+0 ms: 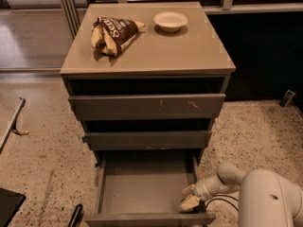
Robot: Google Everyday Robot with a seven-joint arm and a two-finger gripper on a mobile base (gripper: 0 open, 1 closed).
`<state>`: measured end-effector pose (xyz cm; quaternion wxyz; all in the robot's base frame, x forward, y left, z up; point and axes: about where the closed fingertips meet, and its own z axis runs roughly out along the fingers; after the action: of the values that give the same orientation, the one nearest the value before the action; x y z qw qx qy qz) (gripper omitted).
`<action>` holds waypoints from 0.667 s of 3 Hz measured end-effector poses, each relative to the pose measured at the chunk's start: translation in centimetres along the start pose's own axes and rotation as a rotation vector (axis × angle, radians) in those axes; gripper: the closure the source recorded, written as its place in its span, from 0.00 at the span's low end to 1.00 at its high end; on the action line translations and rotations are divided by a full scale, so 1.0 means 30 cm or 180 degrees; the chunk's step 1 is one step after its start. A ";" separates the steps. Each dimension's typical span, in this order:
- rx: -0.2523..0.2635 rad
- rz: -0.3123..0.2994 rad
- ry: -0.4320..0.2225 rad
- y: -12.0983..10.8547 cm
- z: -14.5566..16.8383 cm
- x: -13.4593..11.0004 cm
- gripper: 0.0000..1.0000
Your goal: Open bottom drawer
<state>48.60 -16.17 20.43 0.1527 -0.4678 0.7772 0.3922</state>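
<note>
The bottom drawer (147, 186) of the grey cabinet is pulled far out, showing a shallow, bare grey box interior. Its narrow plain front (149, 219) runs along the lower edge of the camera view. My gripper (190, 197) sits at the drawer's right front corner, with its pale fingertips (189, 204) just inside the right wall, near the front. The white arm (265, 197) reaches in from the lower right.
The two upper drawers (147, 107) (147, 139) are slightly out. A brown snack bag (112, 32) and a white bowl (170, 21) lie on the cabinet top (189, 56). Speckled floor surrounds the cabinet; a dark wall stands at right.
</note>
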 end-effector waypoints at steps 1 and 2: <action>0.0005 0.0040 -0.0033 0.000 0.026 0.012 0.65; -0.0039 0.0072 -0.0028 0.007 0.061 0.045 0.89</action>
<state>47.48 -15.56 18.54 0.1488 -0.4582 0.7793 0.4007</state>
